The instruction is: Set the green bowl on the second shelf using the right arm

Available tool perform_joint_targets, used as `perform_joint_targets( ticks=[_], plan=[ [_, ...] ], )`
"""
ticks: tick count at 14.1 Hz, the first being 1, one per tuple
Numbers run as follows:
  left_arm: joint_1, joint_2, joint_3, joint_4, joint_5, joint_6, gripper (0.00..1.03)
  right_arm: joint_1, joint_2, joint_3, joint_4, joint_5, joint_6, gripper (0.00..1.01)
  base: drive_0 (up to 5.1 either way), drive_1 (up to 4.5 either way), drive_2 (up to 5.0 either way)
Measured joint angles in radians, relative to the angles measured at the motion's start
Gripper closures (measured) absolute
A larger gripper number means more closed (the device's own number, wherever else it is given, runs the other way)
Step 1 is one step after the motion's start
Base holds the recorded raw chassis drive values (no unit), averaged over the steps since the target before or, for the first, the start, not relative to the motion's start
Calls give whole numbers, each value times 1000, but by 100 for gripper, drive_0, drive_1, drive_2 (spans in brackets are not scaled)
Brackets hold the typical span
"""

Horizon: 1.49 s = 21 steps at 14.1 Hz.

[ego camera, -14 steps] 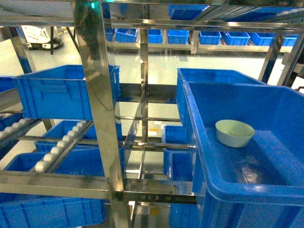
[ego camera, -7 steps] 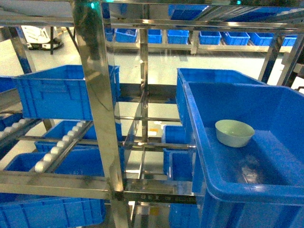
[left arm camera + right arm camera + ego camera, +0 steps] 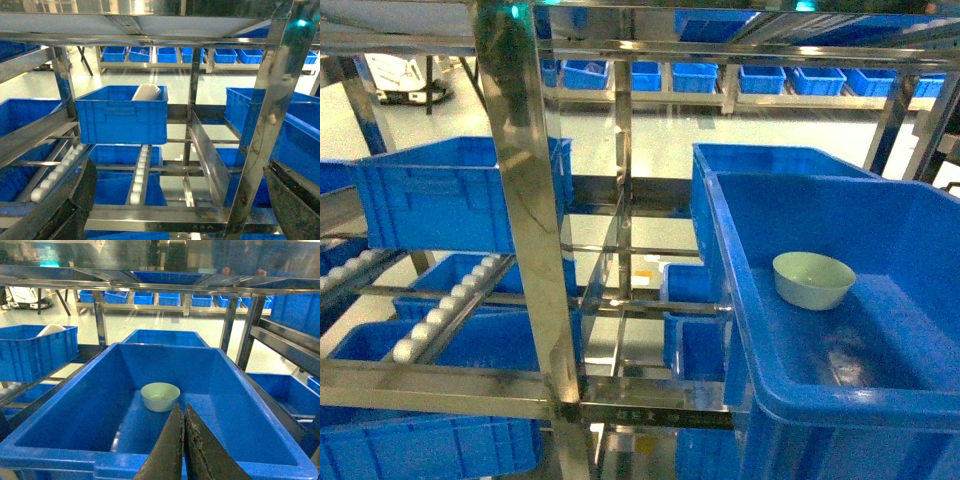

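The green bowl (image 3: 813, 280) stands upright inside a large blue crate (image 3: 920, 225) on the right side of the rack. In the right wrist view the green bowl (image 3: 160, 396) sits on the crate floor (image 3: 75, 410), just beyond my right gripper (image 3: 183, 407), which is shut with nothing between its fingers and hovers over the crate's near rim. Of the right arm only these dark fingers show. My left gripper (image 3: 180, 166) is open, its dark fingers (image 3: 75, 200) at the frame's two lower corners, facing the rack with nothing between them.
A steel rack post (image 3: 530, 200) stands close in front. A blue crate (image 3: 450, 195) holding a white object (image 3: 146, 92) rests on the left shelf. White roller tracks (image 3: 440, 310) run below it. Another blue crate (image 3: 770, 160) sits behind the bowl's crate.
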Motion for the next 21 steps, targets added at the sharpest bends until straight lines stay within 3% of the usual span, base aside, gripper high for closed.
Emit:
perform_joint_targets(
  ticks=[7,8,14,15,21],
  plan=[
    [0,0,0,0,0,0,5,0,-27,-26,-3,0,0,99,0,0,0],
    [0,0,0,0,0,0,5,0,-27,-26,-3,0,-2,91,0,0,0],
    [0,0,0,0,0,0,5,0,-27,-26,-3,0,-2,10,0,0,0],
    [0,0,0,0,0,0,5,0,-27,-26,-3,0,0,1,0,0,0],
    [0,0,0,0,0,0,5,0,-27,-26,-3,0,-1,3,0,0,0]
  ],
)
